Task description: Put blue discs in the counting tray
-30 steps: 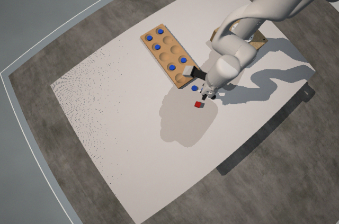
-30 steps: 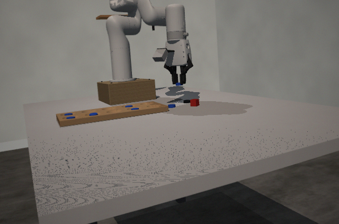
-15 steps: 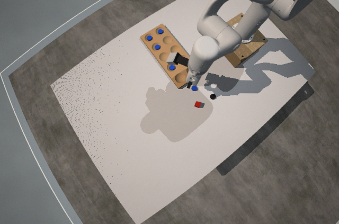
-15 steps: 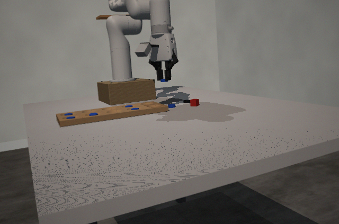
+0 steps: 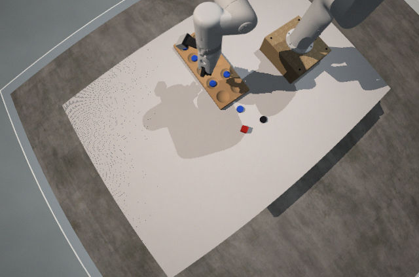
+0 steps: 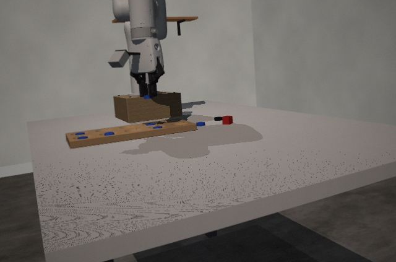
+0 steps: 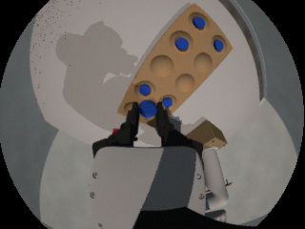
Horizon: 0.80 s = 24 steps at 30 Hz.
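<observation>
The wooden counting tray (image 5: 220, 63) (image 6: 127, 139) (image 7: 167, 38) lies flat on the white table and has several round pockets. Several blue discs rest in pockets: three (image 5: 194, 58) near the far end, two more (image 5: 212, 82) (image 5: 226, 73) toward the near end. The two nearest pockets are empty. My gripper (image 5: 203, 72) (image 6: 147, 95) (image 7: 148, 109) hangs above the middle of the tray, shut on a blue disc (image 6: 146, 96) (image 7: 148, 109). The arm hides part of the tray in the top view. Another blue disc (image 5: 239, 109) (image 6: 200, 123) lies loose on the table just past the tray's near end.
A black disc (image 5: 263, 119) (image 6: 218, 118) and a red cube (image 5: 244, 128) (image 6: 227, 119) lie on the table beyond the loose blue disc. The arm's wooden base block (image 5: 281, 47) (image 6: 140, 108) stands beside the tray.
</observation>
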{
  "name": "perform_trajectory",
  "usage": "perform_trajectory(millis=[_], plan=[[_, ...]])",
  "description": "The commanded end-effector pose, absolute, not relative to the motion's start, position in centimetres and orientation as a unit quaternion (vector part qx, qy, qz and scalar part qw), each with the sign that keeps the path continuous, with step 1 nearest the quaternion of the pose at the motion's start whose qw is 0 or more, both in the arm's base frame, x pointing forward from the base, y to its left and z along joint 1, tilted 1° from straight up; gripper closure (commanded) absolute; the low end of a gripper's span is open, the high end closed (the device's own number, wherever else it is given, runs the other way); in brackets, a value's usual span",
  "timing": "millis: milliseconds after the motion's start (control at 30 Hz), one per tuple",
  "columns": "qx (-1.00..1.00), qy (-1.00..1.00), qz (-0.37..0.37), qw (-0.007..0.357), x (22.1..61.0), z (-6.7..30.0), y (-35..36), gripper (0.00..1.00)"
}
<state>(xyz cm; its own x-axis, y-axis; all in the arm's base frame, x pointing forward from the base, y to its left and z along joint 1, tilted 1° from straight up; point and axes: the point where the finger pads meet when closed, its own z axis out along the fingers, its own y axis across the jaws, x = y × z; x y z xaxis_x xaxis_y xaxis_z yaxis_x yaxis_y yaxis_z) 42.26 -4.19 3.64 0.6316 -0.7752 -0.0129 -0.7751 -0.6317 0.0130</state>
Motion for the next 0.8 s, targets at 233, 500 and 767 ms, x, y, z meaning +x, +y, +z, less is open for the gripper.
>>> perform_trajectory(millis=[233, 500, 767], plan=[[0.904, -0.427, -0.009, 0.002, 42.6, 3.7, -9.7, 1.00], [0.904, -0.427, -0.009, 0.002, 42.6, -3.4, -9.6, 1.00], [0.904, -0.427, -0.009, 0.002, 42.5, -4.6, -9.6, 1.00]])
